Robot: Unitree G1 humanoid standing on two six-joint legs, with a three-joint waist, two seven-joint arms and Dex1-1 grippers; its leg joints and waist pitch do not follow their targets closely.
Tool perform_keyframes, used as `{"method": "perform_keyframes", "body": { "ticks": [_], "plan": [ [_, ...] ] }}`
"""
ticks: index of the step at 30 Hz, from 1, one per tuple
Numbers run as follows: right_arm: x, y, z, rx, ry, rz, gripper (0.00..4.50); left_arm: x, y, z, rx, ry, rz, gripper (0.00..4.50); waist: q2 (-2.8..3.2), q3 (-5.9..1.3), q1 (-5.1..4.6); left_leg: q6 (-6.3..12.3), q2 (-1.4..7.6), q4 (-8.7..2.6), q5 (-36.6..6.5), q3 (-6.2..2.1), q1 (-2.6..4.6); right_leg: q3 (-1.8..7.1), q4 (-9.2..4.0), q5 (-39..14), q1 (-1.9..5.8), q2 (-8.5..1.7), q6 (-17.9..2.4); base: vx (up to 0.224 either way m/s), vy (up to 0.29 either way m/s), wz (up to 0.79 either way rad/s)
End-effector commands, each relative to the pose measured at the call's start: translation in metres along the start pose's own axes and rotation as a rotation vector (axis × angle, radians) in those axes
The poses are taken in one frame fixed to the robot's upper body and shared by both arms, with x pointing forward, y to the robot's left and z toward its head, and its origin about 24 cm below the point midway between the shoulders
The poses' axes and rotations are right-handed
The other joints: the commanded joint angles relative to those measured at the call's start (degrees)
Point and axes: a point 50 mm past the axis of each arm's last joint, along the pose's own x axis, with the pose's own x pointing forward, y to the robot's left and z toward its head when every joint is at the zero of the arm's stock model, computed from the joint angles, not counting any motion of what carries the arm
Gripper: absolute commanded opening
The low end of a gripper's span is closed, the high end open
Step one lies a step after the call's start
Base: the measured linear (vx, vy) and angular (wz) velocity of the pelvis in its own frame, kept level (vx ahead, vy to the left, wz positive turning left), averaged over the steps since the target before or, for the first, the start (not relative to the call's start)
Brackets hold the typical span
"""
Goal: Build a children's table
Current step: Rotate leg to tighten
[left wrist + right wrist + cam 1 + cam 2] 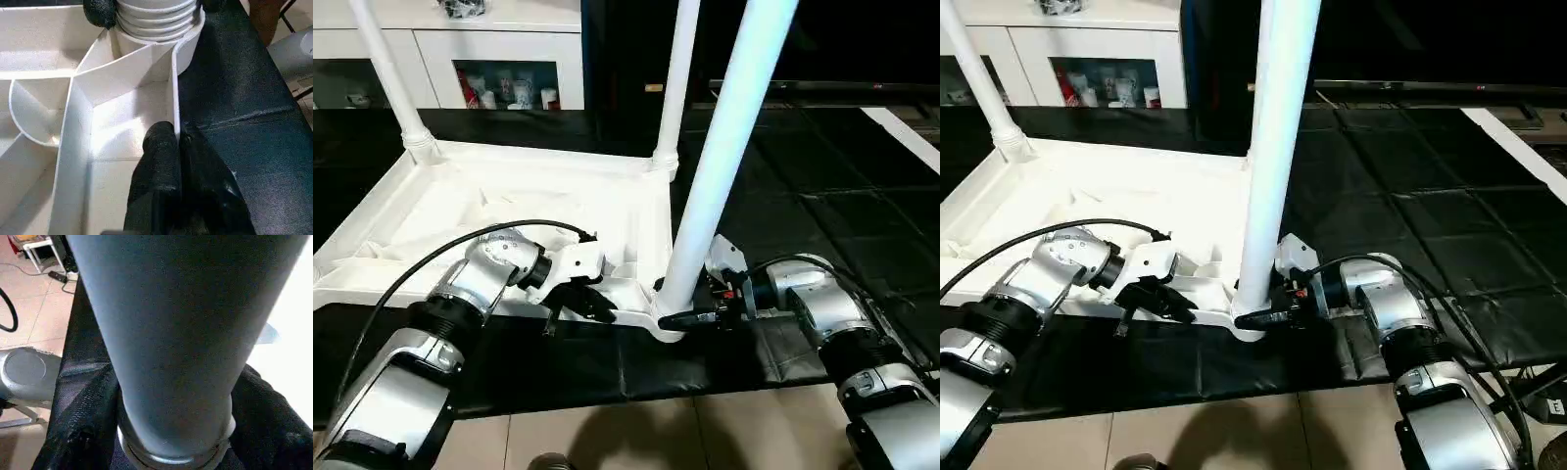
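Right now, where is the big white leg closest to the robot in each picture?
Left eye view: the nearest leg rises right of centre, from the table's near corner.
Right eye view: it stands at the centre.
Left wrist view: its ribbed base sits at the top edge.
Right wrist view: it looms between the right gripper's fingers.
Shared landmark: the table's corner socket.

white children's table (509, 211) upside down, seemingly legs up
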Motion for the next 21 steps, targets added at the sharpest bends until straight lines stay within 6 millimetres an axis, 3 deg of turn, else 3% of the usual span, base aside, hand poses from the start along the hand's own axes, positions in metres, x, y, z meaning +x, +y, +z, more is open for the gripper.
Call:
{"method": "perform_keyframes", "body": {
  "ticks": [1, 5, 9, 11, 12, 15, 16, 20, 21],
  "plan": [
    [0.001, 0.002, 0.002, 0.021, -0.028, 0.033, 2.72, 0.008, -0.001, 0.005, 0.003, -0.008, -0.028, 0.0, -0.16, -4.07, -0.45, 3.76, 0.94, -3.36, -6.6, 0.26, 0.75, 3.06, -3.82, 0.33, 3.33, -3.74, -14.08, 0.0, 0.0, 0.0],
    [0.009, 0.001, 0.004, 0.094, -0.108, -0.036, 2.72, 0.012, 0.007, 0.01, -0.087, -0.065, 0.053, 0.0, -0.12, -3.99, -0.36, 3.8, 0.92, -3.37, -6.58, 0.28, 0.76, 3.11, -3.92, -0.44, 3.29, -3.76, -14.0, 0.0, 0.0, 0.0],
    [0.021, -0.005, 0.005, 0.111, -0.122, -0.181, 2.72, 0.019, 0.017, 0.019, -0.15, -0.128, 0.172, 0.0, -0.23, -3.78, -0.8, 1.62, 0.79, -3.76, -8.79, 0.14, 0.82, 3.11, -4.6, -5.78, 3.35, -3.97, -12.51, 0.0, 0.0, 0.0],
    [0.034, -0.012, 0.007, 0.168, -0.154, -0.317, 2.72, 0.025, 0.027, 0.029, -0.226, -0.178, 0.269, 0.0, 0.08, -3.74, -1.53, 0.57, 0.65, -3.9, -9.0, 0.04, 0.79, 3.16, -4.68, -6.47, 3.37, -3.79, -12.01, 0.0, 0.0, 0.0],
    [0.037, -0.014, 0.008, 0.187, -0.164, -0.349, 2.72, 0.026, 0.029, 0.032, -0.252, -0.192, 0.293, 0.0, -0.19, -3.84, -1.8, 0.25, 0.47, -3.94, -8.88, -0.1, 0.62, 3.06, -4.75, -7.07, 3.69, -3.83, -11.59, 0.0, 0.0, 0.0],
    [0.057, -0.025, 0.017, 0.311, -0.23, -0.565, 2.72, 0.035, 0.041, 0.047, -0.351, -0.228, 0.446, 0.0, 0.11, -3.86, -3.17, -0.19, 0.36, -3.86, -7.47, -0.02, 0.54, 3.32, -4.43, -3.45, 3.5, -3.62, -12.62, 0.0, 0.0, 0.0],
    [0.061, -0.028, 0.018, 0.348, -0.242, -0.62, 2.72, 0.037, 0.043, 0.05, -0.366, -0.233, 0.479, 0.0, -0.05, -4.03, -3.33, 0.29, 0.12, -3.73, -7.02, -0.03, 0.56, 3.16, -4.58, -2.87, 3.71, -3.63, -12.78, 0.0, 0.0, 0.0],
    [0.075, -0.031, 0.025, 0.296, -0.207, -0.717, 2.72, 0.046, 0.047, 0.062, -0.372, -0.231, 0.568, 0.0, 0.11, -4.26, -3.82, 1.82, 0.05, -3.44, -3.51, 0.06, 0.32, 3.18, -4.05, 3.57, 3.85, -3.44, -13.87, 0.0, 0.0, 0.0],
    [0.08, -0.03, 0.028, 0.233, -0.173, -0.727, 2.72, 0.05, 0.047, 0.065, -0.359, -0.224, 0.58, 0.0, -0.26, -4.24, -3.82, 2.45, 0.0, -3.39, -3.23, 0.17, 0.41, 3.16, -4.13, 4.47, 3.87, -3.39, -13.99, 0.0, 0.0, 0.0]
  ]
}}
